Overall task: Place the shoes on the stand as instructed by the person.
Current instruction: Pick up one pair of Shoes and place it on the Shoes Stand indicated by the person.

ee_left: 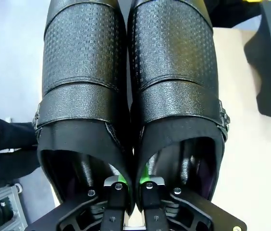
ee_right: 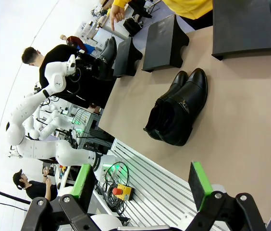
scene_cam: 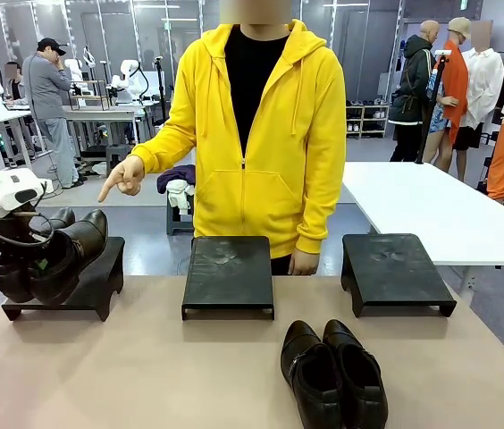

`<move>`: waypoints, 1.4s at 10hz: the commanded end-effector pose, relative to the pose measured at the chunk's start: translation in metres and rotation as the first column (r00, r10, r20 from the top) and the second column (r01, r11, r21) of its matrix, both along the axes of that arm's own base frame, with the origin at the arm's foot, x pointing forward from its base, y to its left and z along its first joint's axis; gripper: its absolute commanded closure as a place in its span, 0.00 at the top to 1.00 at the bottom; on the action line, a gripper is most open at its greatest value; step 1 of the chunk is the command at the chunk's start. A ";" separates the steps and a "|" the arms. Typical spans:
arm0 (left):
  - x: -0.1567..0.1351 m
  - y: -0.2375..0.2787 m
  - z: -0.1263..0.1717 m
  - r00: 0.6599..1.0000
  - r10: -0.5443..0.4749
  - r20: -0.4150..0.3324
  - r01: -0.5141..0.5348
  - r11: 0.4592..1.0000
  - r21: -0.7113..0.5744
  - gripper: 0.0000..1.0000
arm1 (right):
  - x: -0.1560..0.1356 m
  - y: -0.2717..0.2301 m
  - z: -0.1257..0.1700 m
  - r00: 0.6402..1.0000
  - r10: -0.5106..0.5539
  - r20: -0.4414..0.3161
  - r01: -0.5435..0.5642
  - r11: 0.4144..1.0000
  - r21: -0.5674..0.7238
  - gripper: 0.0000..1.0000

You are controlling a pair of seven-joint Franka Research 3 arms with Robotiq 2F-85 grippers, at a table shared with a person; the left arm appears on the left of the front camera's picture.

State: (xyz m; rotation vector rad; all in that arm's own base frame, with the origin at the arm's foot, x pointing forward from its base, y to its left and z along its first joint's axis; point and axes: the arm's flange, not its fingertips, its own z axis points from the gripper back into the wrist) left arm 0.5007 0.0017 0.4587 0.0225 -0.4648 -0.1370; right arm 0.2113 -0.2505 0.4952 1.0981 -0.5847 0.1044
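Note:
My left gripper (scene_cam: 20,243) is shut on the touching inner walls of a pair of black shoes (scene_cam: 60,255), pinching the two shoes (ee_left: 135,86) together between its green pads (ee_left: 131,181). The pair is tilted, toes raised toward the middle, over the left stand (scene_cam: 91,288); whether it touches the stand I cannot tell. A second pair of shoes (scene_cam: 334,374) lies on the table near the front, and it also shows in the right wrist view as shoes (ee_right: 178,113). My right gripper (ee_right: 142,188) hangs open above the table edge. The person's hand (scene_cam: 125,176) points down toward the left stand.
A middle stand (scene_cam: 228,273) and a right stand (scene_cam: 397,268) are bare at the table's far edge. The person's other hand (scene_cam: 303,262) hangs beyond the far edge, between the middle and right stands. A white table (scene_cam: 431,210) stands behind at the right.

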 end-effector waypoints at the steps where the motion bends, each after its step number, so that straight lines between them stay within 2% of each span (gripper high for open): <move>1: 0.027 0.011 0.001 0.996 -0.021 0.082 0.023 0.999 -0.025 0.07 | -0.001 0.000 0.001 1.000 -0.001 0.004 0.001 1.000 0.000 1.00; 2: 0.034 0.013 -0.004 0.995 -0.018 0.102 0.019 1.000 -0.005 0.07 | -0.001 0.000 0.001 1.000 -0.001 0.004 0.001 1.000 0.000 1.00; 6: 0.058 0.019 -0.019 0.995 -0.013 0.095 0.013 1.000 0.000 0.07 | -0.001 0.000 0.001 1.000 -0.001 0.004 0.001 1.000 0.000 1.00; 14: 0.072 0.024 -0.047 0.997 0.031 0.070 -0.029 0.999 -0.036 0.07 | -0.001 0.000 0.001 1.000 -0.001 0.004 0.001 1.000 0.000 1.00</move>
